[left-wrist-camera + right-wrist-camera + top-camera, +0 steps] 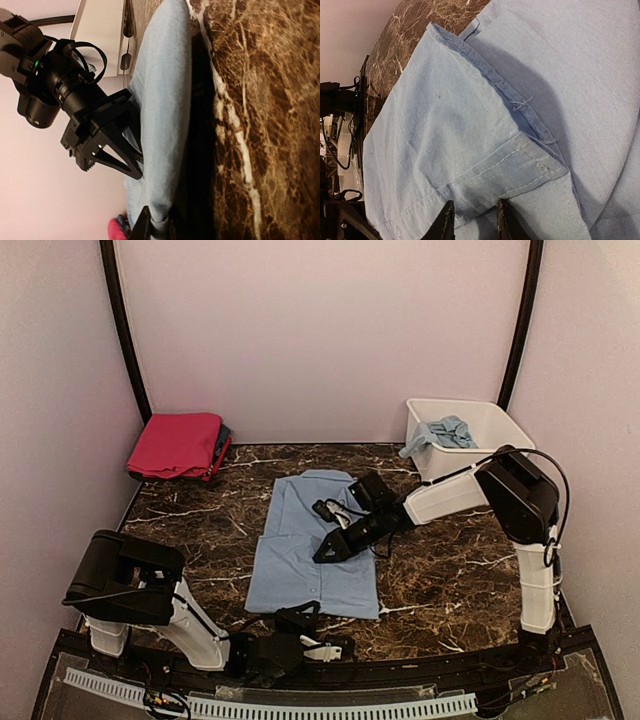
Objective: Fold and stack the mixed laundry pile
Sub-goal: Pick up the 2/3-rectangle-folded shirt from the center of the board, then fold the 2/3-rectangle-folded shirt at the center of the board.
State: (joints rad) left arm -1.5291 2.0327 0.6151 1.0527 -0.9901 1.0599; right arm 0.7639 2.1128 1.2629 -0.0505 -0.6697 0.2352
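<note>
Currently: pale blue collared cloth shirt [290,565] lies flat mid-table, collar toward the far edge, hem toward the near edge of the dark marble table [450,560]. Folded magenta-pink cloth stack [178,443] sits at the far left corner. White rectangular plastic tub [500,420] sits at the far right corner, with a crumpled pale blue garment [445,430] in it.

Right end effector [475,202]: down on the shirt's right half, fingers narrow, nipping the stitched sleeve cuff [520,170], which lies folded in over the body.

Left end effector [159,220]: low at the near hem, fingers close together with the hem edge between them. Reads as a pinch on the shirt.

Judged step: a fold of this shirt with 2 holds, sleeve already turned in. Most of the pile's work seems undone, since only 1 stack is made.

To do it well:
- Check that each pinch has the layers meant. From the wrist views I cannot tell how many layers each holds.
- Raise both holds together, only just clear of the table, so the cloth between them is taut and the sleeve does not flop out.
- Carry the edge over in 1 sweep and line it up with the opposite edge.
- Let go only once the cloth lies flat, then draw away low without dragging the fold.

Risk: uneven lift skews the fold, and the thin cloth may slip.
</note>
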